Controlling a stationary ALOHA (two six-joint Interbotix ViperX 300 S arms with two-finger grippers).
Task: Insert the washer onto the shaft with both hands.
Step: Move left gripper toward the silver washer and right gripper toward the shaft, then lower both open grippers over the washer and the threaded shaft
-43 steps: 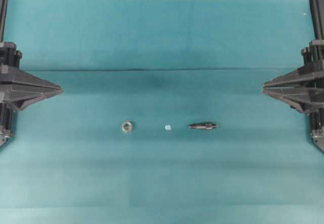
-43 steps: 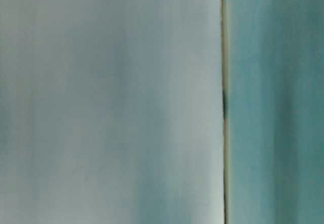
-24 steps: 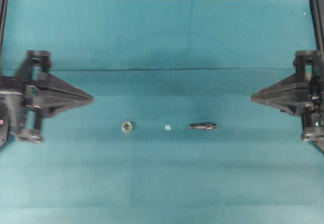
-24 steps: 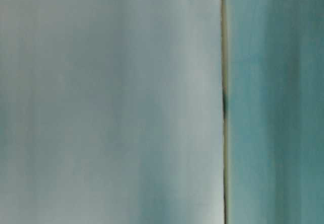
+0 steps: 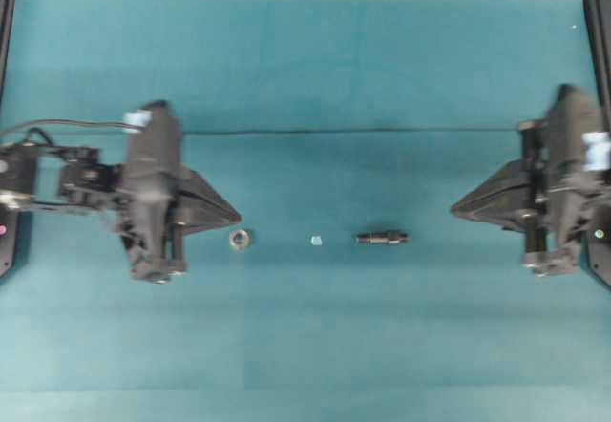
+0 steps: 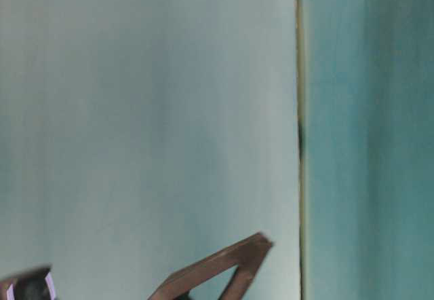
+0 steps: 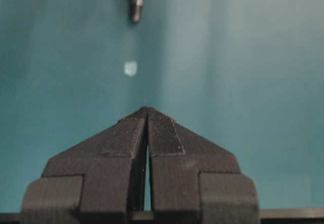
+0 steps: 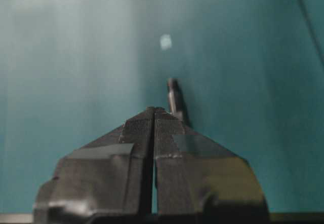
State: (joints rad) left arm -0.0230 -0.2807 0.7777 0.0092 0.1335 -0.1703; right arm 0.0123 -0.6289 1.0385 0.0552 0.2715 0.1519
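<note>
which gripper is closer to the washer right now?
Left. The left gripper is still well above the table, nearing the washer, shut and not touching it. The right gripper is far across, beyond the shaft.

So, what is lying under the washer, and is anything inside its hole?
The washer lies flat on the teal cloth, touching nothing else. Its hole looks dark and empty; the shaft lies apart. What the washer itself covers cannot be seen.
</note>
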